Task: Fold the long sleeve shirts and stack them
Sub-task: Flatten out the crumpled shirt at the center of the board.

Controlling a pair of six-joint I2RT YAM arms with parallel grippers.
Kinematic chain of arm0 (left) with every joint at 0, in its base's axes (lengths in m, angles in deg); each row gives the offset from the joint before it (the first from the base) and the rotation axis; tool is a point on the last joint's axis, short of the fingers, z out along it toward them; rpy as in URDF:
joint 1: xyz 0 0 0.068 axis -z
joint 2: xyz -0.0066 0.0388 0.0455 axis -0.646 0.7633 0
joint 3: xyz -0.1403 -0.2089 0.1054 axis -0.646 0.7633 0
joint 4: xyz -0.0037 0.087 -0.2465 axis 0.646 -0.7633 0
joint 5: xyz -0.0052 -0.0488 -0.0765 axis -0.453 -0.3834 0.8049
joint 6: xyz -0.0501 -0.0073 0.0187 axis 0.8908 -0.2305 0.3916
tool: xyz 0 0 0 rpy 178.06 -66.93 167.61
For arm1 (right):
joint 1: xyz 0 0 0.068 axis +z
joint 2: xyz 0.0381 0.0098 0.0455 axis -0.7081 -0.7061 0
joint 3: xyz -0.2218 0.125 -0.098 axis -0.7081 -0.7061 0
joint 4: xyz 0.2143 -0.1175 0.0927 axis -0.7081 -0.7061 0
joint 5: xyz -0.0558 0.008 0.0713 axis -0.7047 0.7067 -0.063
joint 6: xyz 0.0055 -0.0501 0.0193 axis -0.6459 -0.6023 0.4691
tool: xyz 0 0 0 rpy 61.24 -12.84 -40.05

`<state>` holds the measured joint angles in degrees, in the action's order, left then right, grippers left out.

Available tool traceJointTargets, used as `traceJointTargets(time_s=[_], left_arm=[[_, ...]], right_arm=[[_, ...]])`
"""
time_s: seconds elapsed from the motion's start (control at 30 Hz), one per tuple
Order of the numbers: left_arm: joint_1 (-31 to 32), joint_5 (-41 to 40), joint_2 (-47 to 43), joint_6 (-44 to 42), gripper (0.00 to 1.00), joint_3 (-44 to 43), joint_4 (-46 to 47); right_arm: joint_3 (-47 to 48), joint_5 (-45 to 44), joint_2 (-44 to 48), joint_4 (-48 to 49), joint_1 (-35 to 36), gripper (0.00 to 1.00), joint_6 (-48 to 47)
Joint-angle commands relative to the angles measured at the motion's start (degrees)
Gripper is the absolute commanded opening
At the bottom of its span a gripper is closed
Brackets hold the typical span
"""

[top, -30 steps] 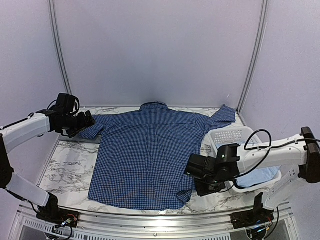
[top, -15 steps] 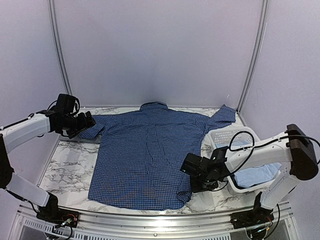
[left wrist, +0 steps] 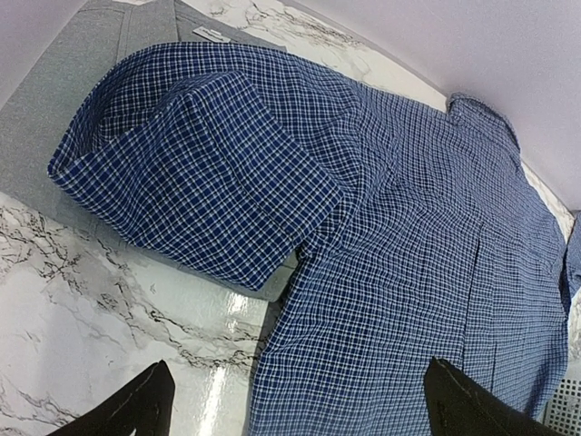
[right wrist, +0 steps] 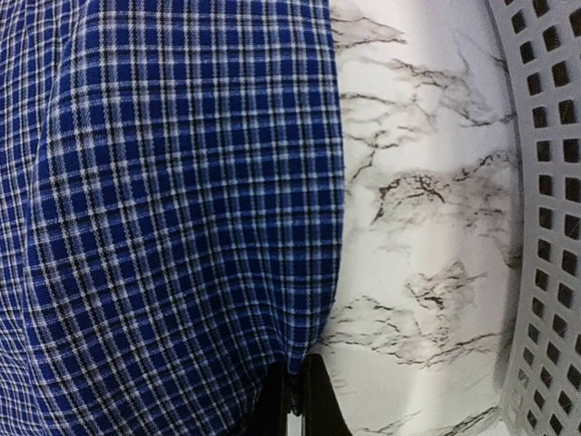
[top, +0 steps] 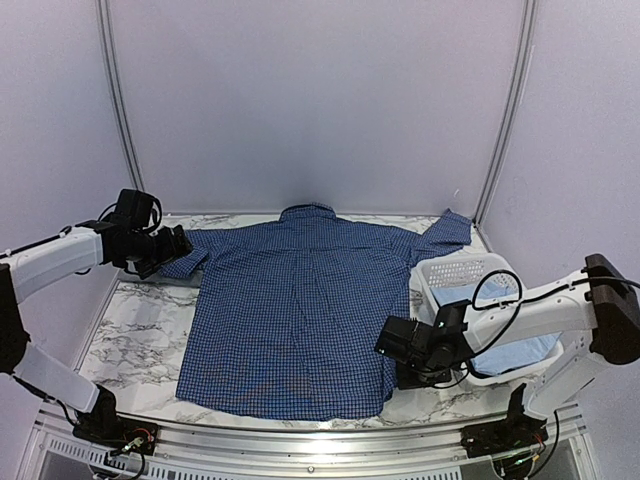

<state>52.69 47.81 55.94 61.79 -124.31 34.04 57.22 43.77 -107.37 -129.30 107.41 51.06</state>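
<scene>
Checked shirt (top: 300, 310) lies spread flat on the marble table (top: 130, 330), collar at the far edge, hem toward my bases, buttons not showing. Its left sleeve is folded back on itself near the far left, and the cuff end rests on a grey shirt (left wrist: 100, 45) that lies flat under it. The right sleeve runs out to the far right corner, past the rim of the basket (top: 450, 272). My left gripper (top: 178, 243) hangs just beside that folded left sleeve, the jaws spread as wide as they go, with nothing between them; in the left wrist view the two fingertips (left wrist: 145, 404) frame the sleeve and the shirt's shoulder from above without touching cloth. My right gripper (top: 398, 372) is low at the shirt's right side edge, close to the hem corner, between the shirt and the basket. Its jaws are pressed fully together, and the right wrist view shows the checked edge running down into the tips, so it is pinching the cloth there. White perforated basket stands at the right of the table, and a light blue shirt (top: 520, 355) lies inside it.
</scene>
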Motion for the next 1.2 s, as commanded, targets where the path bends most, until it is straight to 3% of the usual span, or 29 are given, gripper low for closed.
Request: traceJointTargets(time_s=[0.0, 0.2, 0.4, 0.77, 0.93, 1.17], left_arm=[[0.3, 0.11, 0.21, -0.59, 0.99, -0.48, 1.03], [0.3, -0.58, 0.39, -0.72, 0.99, -0.32, 0.95], [0.3, -0.34, 1.37, -0.32, 0.99, -0.44, 1.03], [0.3, -0.45, 1.77, -0.16, 0.99, -0.06, 1.04], [0.3, -1.51, 2.45, -0.14, 0.99, -0.45, 1.04], [0.22, -5.62, 5.16, 0.28, 0.99, -0.53, 0.95]], right_arm=[[1.0, -0.64, -1.9, -6.1, -0.36, 0.0, 1.56], [4.03, -4.66, 2.76, -17.54, -0.66, 0.0, 4.45], [5.05, -5.17, 8.02, -20.57, -1.32, 0.0, 5.7], [9.22, -6.39, 8.15, -20.3, -2.2, 0.25, 1.14], [14.77, -6.5, 7.3, -13.38, -2.43, 0.34, -7.5], [19.77, -0.16, -3.57, 1.19, -3.09, 0.35, -18.88]])
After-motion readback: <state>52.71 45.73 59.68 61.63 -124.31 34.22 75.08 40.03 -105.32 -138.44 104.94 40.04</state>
